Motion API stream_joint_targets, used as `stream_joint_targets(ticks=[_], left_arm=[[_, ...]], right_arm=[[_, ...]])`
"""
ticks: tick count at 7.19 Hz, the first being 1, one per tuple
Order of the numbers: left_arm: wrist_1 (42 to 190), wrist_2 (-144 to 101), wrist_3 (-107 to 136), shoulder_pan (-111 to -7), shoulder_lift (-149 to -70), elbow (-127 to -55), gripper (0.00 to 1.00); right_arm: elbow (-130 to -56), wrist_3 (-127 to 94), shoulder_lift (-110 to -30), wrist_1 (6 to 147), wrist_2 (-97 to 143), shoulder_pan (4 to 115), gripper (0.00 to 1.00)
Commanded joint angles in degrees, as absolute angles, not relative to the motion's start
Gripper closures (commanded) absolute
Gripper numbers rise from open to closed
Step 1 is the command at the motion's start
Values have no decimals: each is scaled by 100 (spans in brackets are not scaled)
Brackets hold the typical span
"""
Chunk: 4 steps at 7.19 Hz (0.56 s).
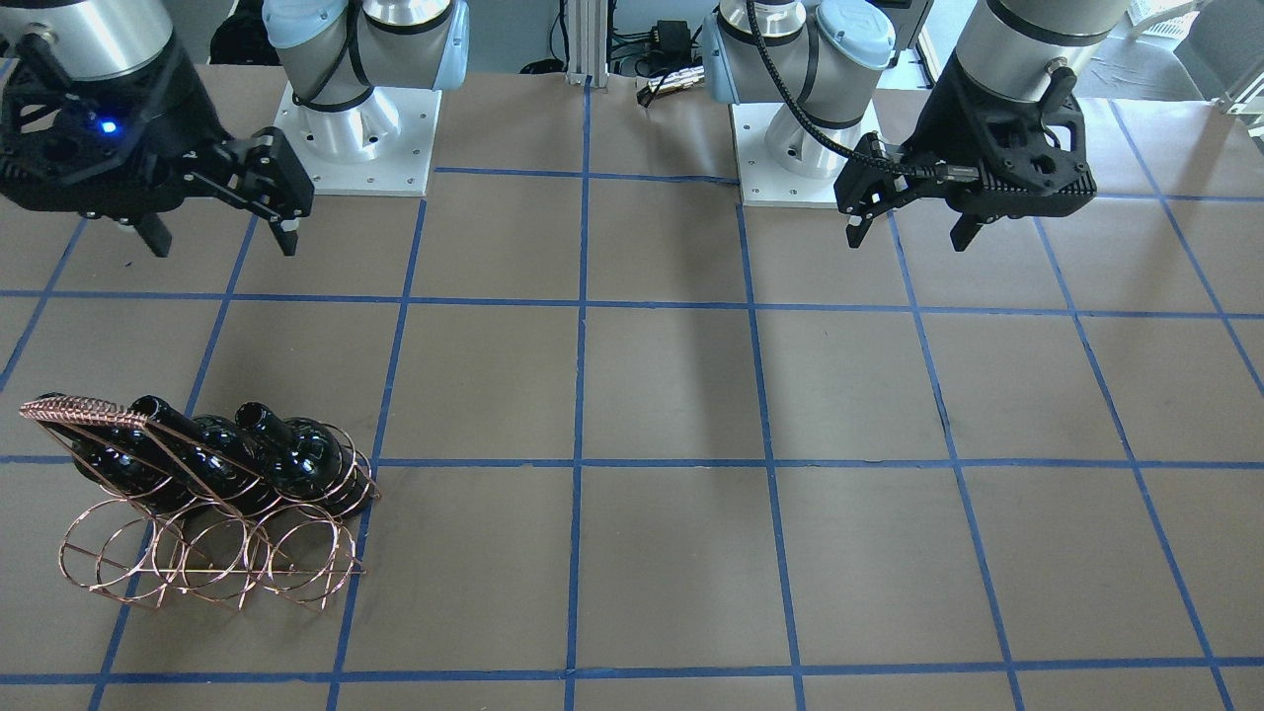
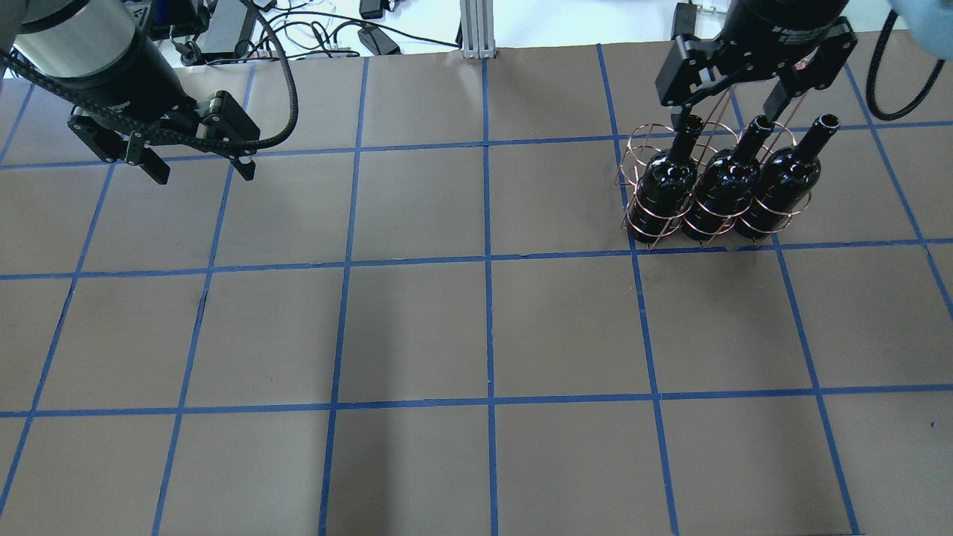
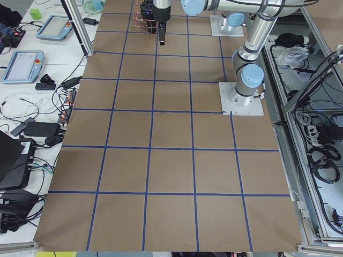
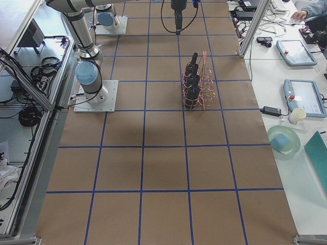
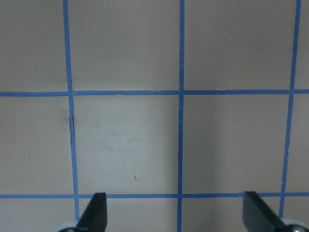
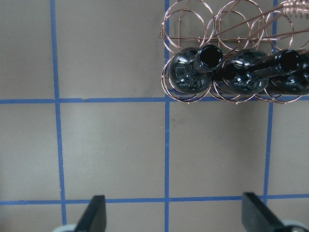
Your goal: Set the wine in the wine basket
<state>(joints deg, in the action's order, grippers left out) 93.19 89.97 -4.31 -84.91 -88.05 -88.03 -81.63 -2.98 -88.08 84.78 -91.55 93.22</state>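
Note:
Three glossy near-black wine bottles [image 2: 666,179] [image 2: 726,182] [image 2: 782,182] stand upright in the rose-copper wire basket [image 2: 633,149], in the row of rings nearer the robot. The far row of rings is empty. The front view shows the bottles [image 1: 197,454] and the basket's coiled handle [image 1: 74,407]. My right gripper [image 2: 733,104] is open and empty, high above the table, short of the basket. In its wrist view the bottles [image 6: 193,72] and basket [image 6: 227,37] are at the top right, ahead of the gripper [image 6: 174,215]. My left gripper [image 2: 203,173] is open and empty over bare table [image 5: 176,215].
The table [image 2: 484,335] is brown paper with a blue tape grid. Both arm bases [image 1: 355,128] [image 1: 810,138] stand at the robot's edge. Cables and tablets lie on a bench [image 4: 296,97] beyond the table's far edge.

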Motion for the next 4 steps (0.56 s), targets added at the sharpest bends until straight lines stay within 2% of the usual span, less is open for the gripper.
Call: stream_joint_targets(ticks=[1, 4], left_arm=[[9325, 8991, -431, -8473, -8807, -8807, 0], [9325, 8991, -431, -8446, -8815, -8798, 0]], right_arm=[[-8191, -272, -8789, 8464, -9149, 9343, 1], [-8429, -369, -8938, 8543, -9149, 9308, 2]])
